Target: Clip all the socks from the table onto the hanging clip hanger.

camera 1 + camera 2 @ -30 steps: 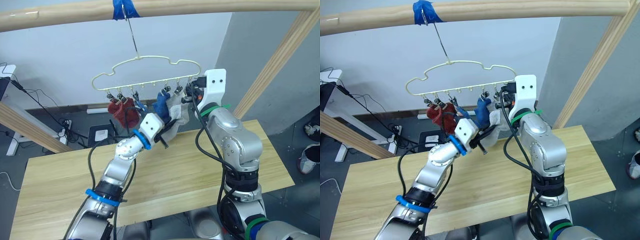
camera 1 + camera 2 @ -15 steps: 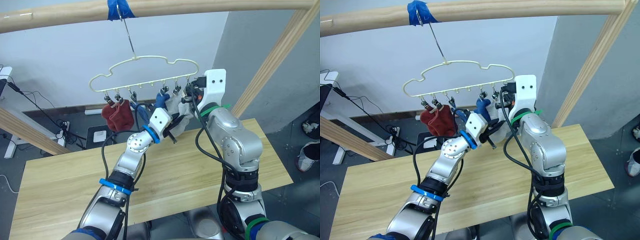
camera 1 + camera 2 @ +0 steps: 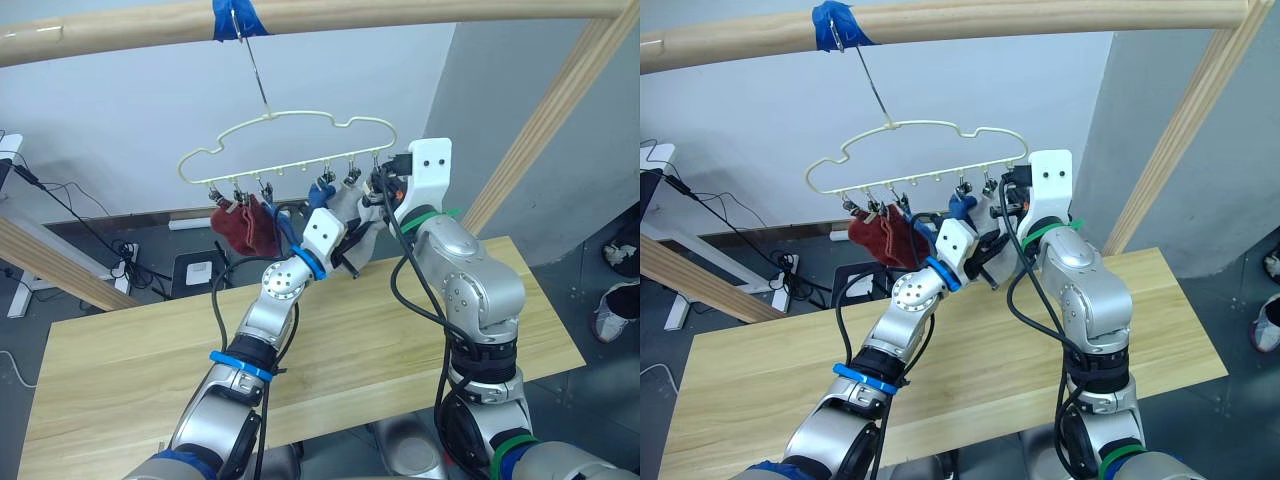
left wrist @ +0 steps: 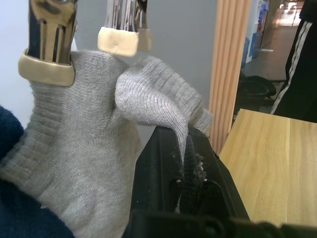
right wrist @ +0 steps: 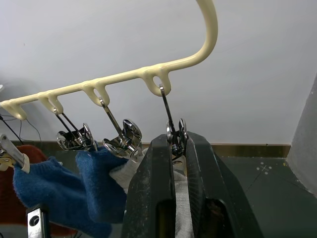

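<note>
My right claw (image 5: 174, 148), arm raised, pinches the end metal clip (image 5: 175, 134) of the cream-yellow wire clip hanger (image 3: 290, 140). My left claw (image 4: 185, 163) grips the light grey knit sock (image 4: 99, 148) just below it.

clip hanger (image 3: 290, 140): cream-yellow wire, silver metal clips with cream tips
rust-red socks (image 3: 243, 226): plain dark rust-red knit, left of centre
blue socks (image 5: 64, 191): deep blue, plain knit
grey sock (image 4: 84, 153): light grey, ribbed knit
counter (image 3: 120, 360): pale wooden planks, fine grain lines
pole (image 3: 400, 12): light wood, blue tape (image 3: 233, 16) in the upper frame
left tool (image 4: 190, 183): black fingers
right tool (image 5: 176, 148): black fingers
wall (image 3: 120, 100): pale blue-white
</note>
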